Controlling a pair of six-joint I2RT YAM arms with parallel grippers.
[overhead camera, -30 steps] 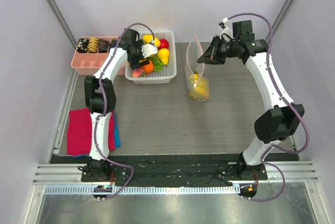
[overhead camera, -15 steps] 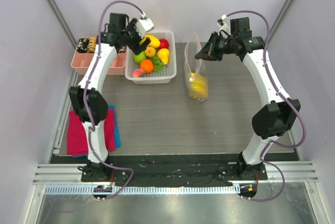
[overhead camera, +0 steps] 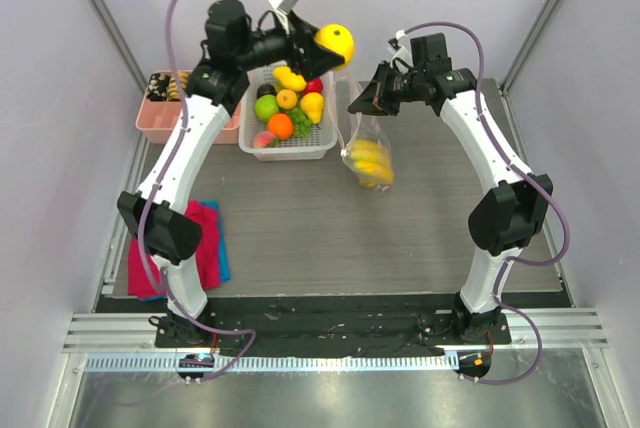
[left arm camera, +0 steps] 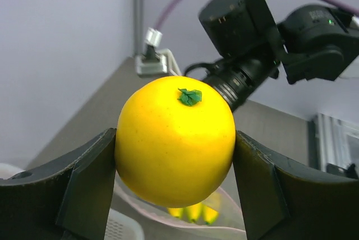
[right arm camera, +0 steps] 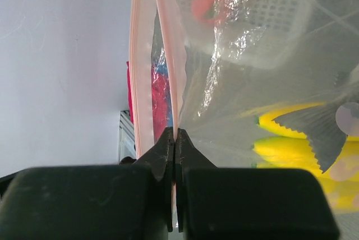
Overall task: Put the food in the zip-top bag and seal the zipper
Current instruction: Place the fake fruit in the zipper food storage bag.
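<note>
My left gripper [overhead camera: 331,46] is shut on a round yellow fruit [left arm camera: 175,139] with a small green leaf on top, held high in the air above the white basket's back right corner. Its fingers [left arm camera: 90,187] press both sides of the fruit. The zip-top bag [overhead camera: 368,153] hangs just to the right, and my right gripper [right arm camera: 175,139] is shut on one lip of its mouth. The pink zipper strips [right arm camera: 143,72] stand apart, so the mouth is open. Yellow bananas [right arm camera: 303,150] lie in the bottom of the bag.
The white slatted basket [overhead camera: 290,151] holds an orange, a green apple, a peach, red and more yellow pieces. A pink divided tray [overhead camera: 165,126] with rolled socks stands left of it. Red and blue cloths [overhead camera: 150,248] lie at the left edge.
My left arm has risen out of the basket with the yellow fruit and swung right towards the bag. My right gripper has carried the bag's mouth left.
</note>
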